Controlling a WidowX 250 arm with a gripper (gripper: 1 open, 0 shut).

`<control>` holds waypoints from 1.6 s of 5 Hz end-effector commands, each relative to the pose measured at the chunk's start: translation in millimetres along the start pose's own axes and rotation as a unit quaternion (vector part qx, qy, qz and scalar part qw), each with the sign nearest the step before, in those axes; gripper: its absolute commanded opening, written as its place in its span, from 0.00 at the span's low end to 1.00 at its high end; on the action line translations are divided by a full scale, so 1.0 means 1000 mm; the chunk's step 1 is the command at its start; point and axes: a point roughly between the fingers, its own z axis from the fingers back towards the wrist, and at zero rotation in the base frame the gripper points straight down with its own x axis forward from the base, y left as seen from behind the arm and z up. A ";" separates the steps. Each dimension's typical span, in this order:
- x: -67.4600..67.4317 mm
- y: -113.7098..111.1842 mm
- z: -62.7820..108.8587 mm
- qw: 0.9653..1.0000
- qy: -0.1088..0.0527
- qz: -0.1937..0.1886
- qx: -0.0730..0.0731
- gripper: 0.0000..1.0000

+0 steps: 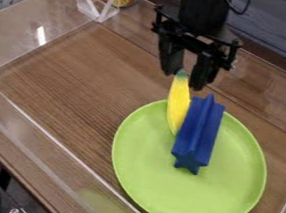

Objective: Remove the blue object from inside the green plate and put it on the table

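While my black metal gripper (pixel 189 69) hangs open above, nothing grasped, the ridged deep-blue plastic block (pixel 198 135) lies on the round lime-green plate (pixel 185 194), w/ the yellow plastic banana (pixel 177 106) beside it.

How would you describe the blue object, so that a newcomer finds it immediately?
On the table lies a big round green plate. On its upper part rests a long, deep-blue ridged block, beside the shorter yellow banana.
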 end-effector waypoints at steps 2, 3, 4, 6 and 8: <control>-0.006 -0.002 0.003 1.000 -0.028 0.010 -0.001 1.00; -0.010 -0.009 -0.007 0.999 -0.033 0.019 -0.003 1.00; -0.008 -0.025 -0.003 0.999 -0.034 0.012 -0.005 1.00; -0.020 -0.044 -0.021 0.999 -0.029 -0.016 -0.006 1.00; -0.037 -0.050 -0.058 0.999 -0.035 -0.013 0.001 1.00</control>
